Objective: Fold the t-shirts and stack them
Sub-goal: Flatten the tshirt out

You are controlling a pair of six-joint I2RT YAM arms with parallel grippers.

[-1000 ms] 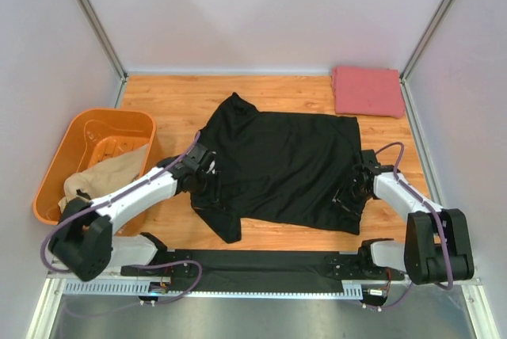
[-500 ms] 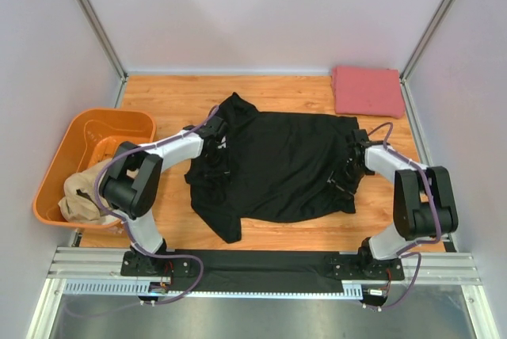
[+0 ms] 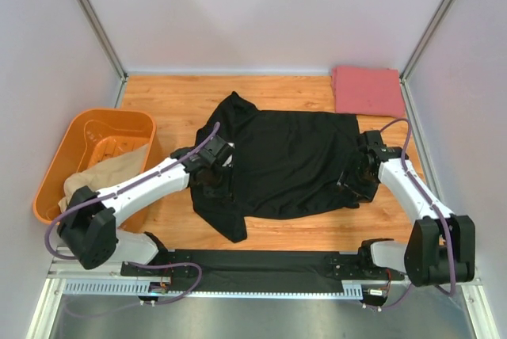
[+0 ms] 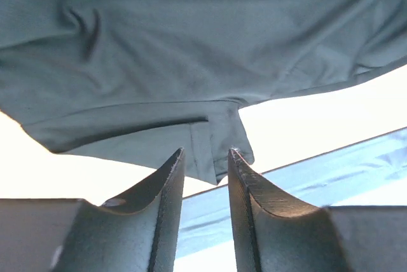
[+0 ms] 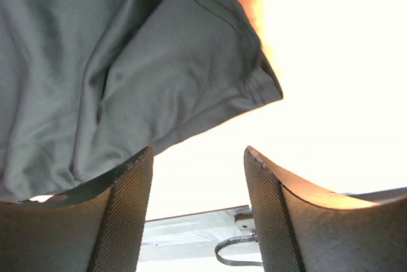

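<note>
The black t-shirt (image 3: 289, 165) lies spread across the middle of the wooden table, one sleeve toward the back left. My left gripper (image 3: 212, 166) hovers over its left edge; in the left wrist view the gripper (image 4: 205, 152) is open by a narrow gap, with a corner of the black cloth (image 4: 191, 49) just beyond the tips. My right gripper (image 3: 360, 173) is at the shirt's right edge. It stands open (image 5: 198, 151) with nothing between the fingers, the black cloth (image 5: 127, 62) up and to the left. A folded pinkish-red t-shirt (image 3: 367, 91) lies at the back right. A tan t-shirt (image 3: 111, 174) lies in the tub.
An orange plastic tub (image 3: 59, 165) stands at the left edge of the table. Grey walls with metal corner posts close in the back and both sides. A black rail (image 3: 261, 264) carrying the arm bases runs along the near edge.
Both grippers went toward the back with the shirt's side edges, then came slightly forward. The shirt's near right corner now lies further back. The right jaws opened wider; the left narrowed.
</note>
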